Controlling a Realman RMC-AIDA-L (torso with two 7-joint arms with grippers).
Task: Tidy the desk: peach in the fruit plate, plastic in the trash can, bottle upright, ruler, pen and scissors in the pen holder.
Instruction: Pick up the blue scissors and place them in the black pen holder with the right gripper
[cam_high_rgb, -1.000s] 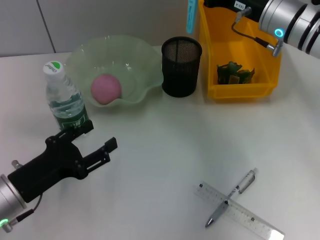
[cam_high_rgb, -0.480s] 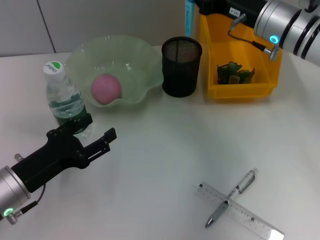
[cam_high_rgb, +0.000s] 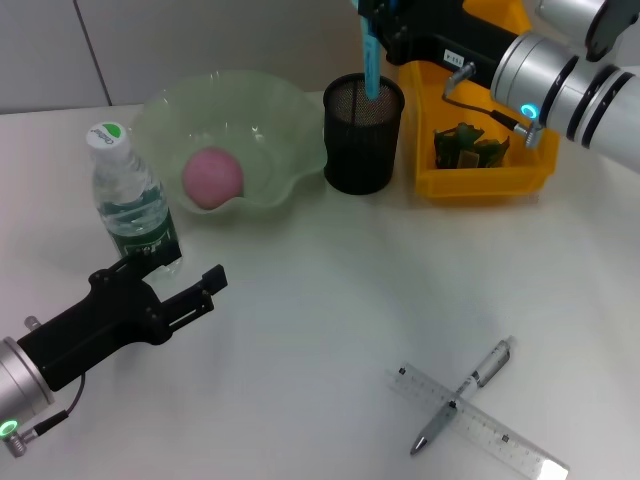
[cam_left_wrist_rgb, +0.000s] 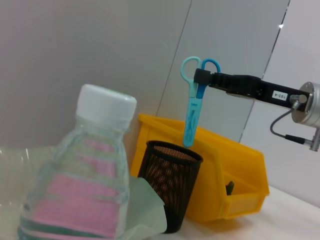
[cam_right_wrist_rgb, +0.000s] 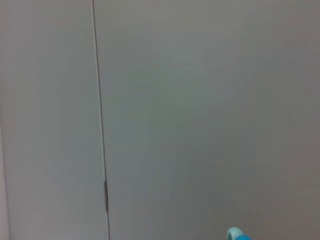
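From the head view, I had the right gripper (cam_high_rgb: 385, 22) up at the far edge of the desk, pinching the blue scissors (cam_high_rgb: 370, 50) so that they hung point-down over the black mesh pen holder (cam_high_rgb: 362, 132), tip about at the rim. The peach (cam_high_rgb: 211, 178) sat in the green fruit plate (cam_high_rgb: 285, 110), the water bottle (cam_high_rgb: 130, 200) stood upright, and crumpled plastic (cam_high_rgb: 468, 145) lay in the yellow bin (cam_high_rgb: 480, 185). The pen (cam_high_rgb: 465, 392) lay crossed on the ruler (cam_high_rgb: 490, 425) near me, both not yet collected. My left gripper (cam_high_rgb: 195, 290) rested low beside the bottle, fingers spread and holding nothing. In the left wrist view, the scissors (cam_left_wrist_rgb: 194, 102) showed clamped just below the handle loops by the right gripper (cam_left_wrist_rgb: 200, 77), their tip just above the near side of the pen holder (cam_left_wrist_rgb: 170, 182). I judged the risk was there: released off-centre, the tip could catch the rim and tip the light holder or fall outside. The right wrist view showed only wall and a sliver of scissor handle (cam_right_wrist_rgb: 236, 234)
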